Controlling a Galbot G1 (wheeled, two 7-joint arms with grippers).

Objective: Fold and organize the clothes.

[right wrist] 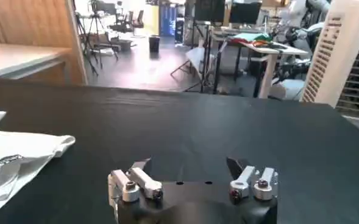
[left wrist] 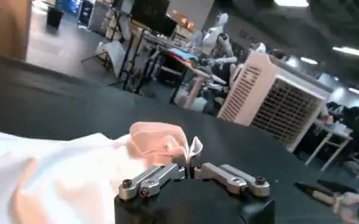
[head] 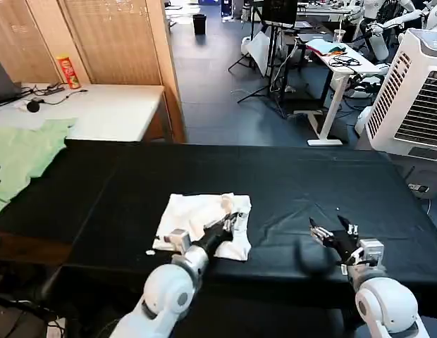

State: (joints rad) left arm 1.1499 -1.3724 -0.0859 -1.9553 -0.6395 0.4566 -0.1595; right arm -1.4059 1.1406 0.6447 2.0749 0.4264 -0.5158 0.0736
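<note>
1. We're looking down on a table (head: pixel 289 183) draped in black cloth, and the white T-shirt (head: pixel 197 218) lies on it near the front edge, folded into a compact, slightly rumpled bundle left of centre.
2. Our left gripper (head: pixel 236 220) is over the T-shirt's right-hand edge. In the left wrist view its fingers are drawn in together on a raised pinch of fabric (left wrist: pixel 167 141), which stands up above the rest of the cloth.
3. The rest of the T-shirt (left wrist: pixel 51 176) spreads to the left of that pinch, resting on the black cloth.
4. Our right gripper (head: pixel 333 229) sits well apart from the T-shirt, low over the bare black cloth on the right side of the table.
5. In the right wrist view its fingers (right wrist: pixel 141 167) are spread wide with nothing between them, and the T-shirt's edge (right wrist: pixel 21 155) lies off to the side, untouched by them.
6. A pale green garment (head: pixel 25 156) lies at the far left, overlapping the black cloth's edge.
7. Behind it a white desk (head: pixel 113 109) carries a tall red and yellow can (head: pixel 68 72), upright; we can't tell what's inside.
</note>
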